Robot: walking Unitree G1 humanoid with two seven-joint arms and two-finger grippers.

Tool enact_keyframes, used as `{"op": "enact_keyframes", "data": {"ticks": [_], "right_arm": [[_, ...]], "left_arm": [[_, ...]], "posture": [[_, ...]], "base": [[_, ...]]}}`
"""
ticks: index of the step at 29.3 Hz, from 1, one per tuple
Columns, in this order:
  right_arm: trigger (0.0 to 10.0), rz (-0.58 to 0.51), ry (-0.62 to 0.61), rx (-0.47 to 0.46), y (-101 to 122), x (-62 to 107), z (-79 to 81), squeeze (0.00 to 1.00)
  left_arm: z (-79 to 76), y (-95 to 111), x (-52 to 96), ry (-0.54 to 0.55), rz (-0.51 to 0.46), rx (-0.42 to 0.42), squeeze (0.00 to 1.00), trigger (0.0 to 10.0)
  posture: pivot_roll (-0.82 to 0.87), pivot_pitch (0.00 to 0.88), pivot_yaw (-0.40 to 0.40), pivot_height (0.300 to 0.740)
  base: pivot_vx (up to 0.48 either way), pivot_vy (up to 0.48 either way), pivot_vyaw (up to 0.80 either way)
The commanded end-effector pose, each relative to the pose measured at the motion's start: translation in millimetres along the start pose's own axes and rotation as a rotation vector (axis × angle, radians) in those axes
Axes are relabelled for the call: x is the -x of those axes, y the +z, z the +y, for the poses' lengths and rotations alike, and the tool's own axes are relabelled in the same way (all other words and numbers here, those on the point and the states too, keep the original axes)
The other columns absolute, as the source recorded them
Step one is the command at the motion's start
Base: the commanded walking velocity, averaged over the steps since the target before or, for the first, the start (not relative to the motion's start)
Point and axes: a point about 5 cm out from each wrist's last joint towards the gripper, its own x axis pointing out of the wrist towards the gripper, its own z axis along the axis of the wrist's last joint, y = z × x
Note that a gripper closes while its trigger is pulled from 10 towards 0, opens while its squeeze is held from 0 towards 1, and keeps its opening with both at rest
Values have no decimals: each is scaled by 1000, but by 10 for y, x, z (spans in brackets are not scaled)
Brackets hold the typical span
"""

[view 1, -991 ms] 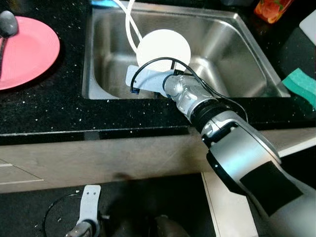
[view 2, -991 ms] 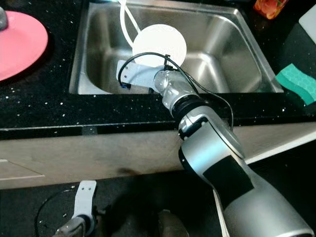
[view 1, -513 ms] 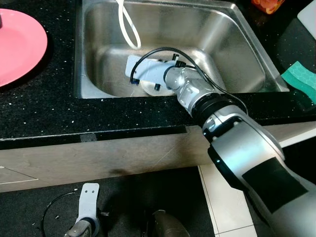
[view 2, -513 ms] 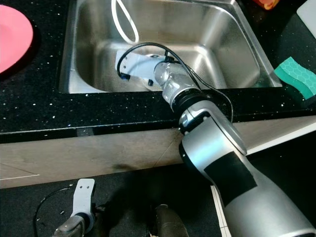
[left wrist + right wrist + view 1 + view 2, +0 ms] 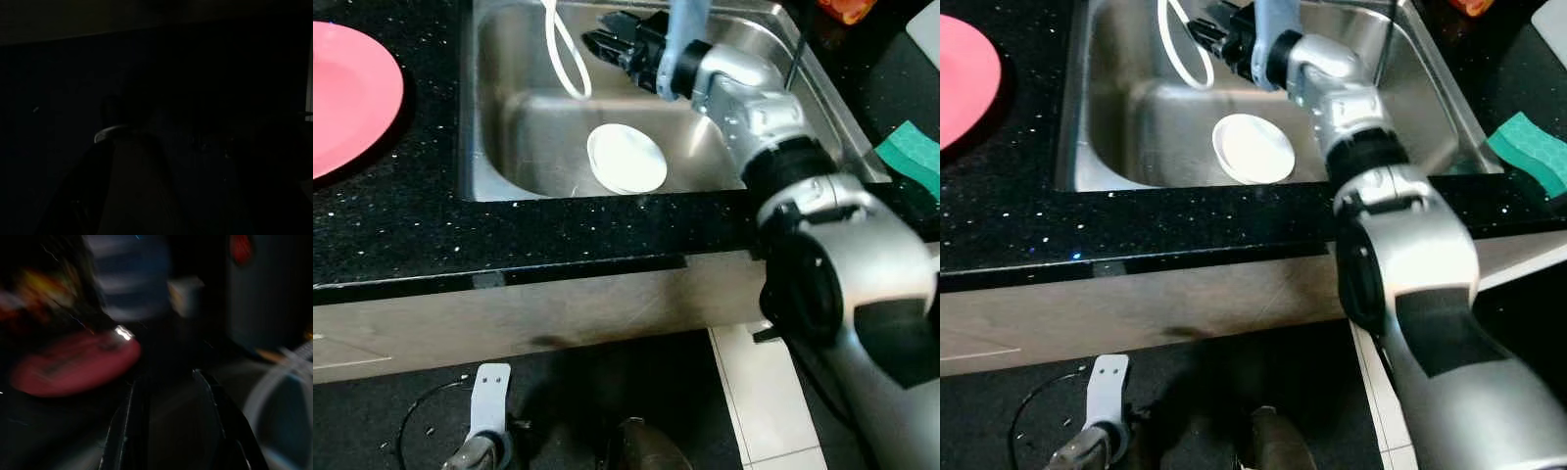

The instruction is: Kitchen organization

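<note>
A small white plate (image 5: 626,160) lies flat on the bottom of the steel sink (image 5: 484,117), near its front wall. My right gripper (image 5: 607,41) is raised over the far part of the sink, above and beyond the plate and apart from it. Its black fingers (image 5: 122,431) stand open in the blurred right wrist view with nothing between them. A pink plate (image 5: 347,93) rests on the black counter to the left of the sink. My left arm (image 5: 487,421) hangs idle below the counter edge, and the left wrist view is nearly black.
A white hose loop (image 5: 563,54) hangs into the sink close to the right gripper. A green sponge (image 5: 913,162) lies on the counter at the right, and an orange object (image 5: 847,8) stands at the far right corner. The black counter front (image 5: 509,235) runs across below the sink.
The right gripper carried the white plate down into the sink, let go of it, and has lifted up and away toward the sink's far side. The camera shifted slightly.
</note>
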Motion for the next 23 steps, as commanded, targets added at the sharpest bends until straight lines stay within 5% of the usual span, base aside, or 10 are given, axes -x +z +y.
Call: {"op": "enact_keyframes", "data": {"ticks": [1,2,5,9,12,15,19,22,23], "right_arm": [[10000,-170,179,-35,218,103,170,0],[10000,-170,179,-35,218,103,170,0],[10000,-295,389,-118,291,337,549,0],[10000,-300,466,-173,233,428,720,0],[10000,-229,537,-222,62,534,935,0],[10000,-49,571,-332,-388,785,1244,0],[10000,44,533,-378,-611,975,1310,0],[10000,217,502,-470,-873,1369,1403,0],[10000,217,502,-470,-873,1369,1403,0]], "left_arm": [[-30,-557,116,-1,221,49,0,10000],[-30,-557,116,-1,221,49,0,10000],[-7,-506,103,8,208,38,0,10000],[8,-481,98,13,201,34,0,10000],[25,-465,96,21,195,35,0,10000],[52,-445,94,34,191,36,0,10000],[65,-432,92,39,192,32,0,10000],[77,-418,89,51,192,23,0,10000],[77,-418,89,51,192,23,0,10000]], "posture": [[89,238,-102,740],[89,238,-102,740],[94,214,-84,740],[90,190,-72,740],[84,180,-65,740],[78,162,-53,740],[78,156,-47,740],[87,140,-47,740],[87,140,-47,740]], "base": [[0,0,0],[0,0,0],[0,0,0],[0,0,0],[0,0,0],[0,0,0],[0,0,0],[0,0,0],[0,0,0]]}}
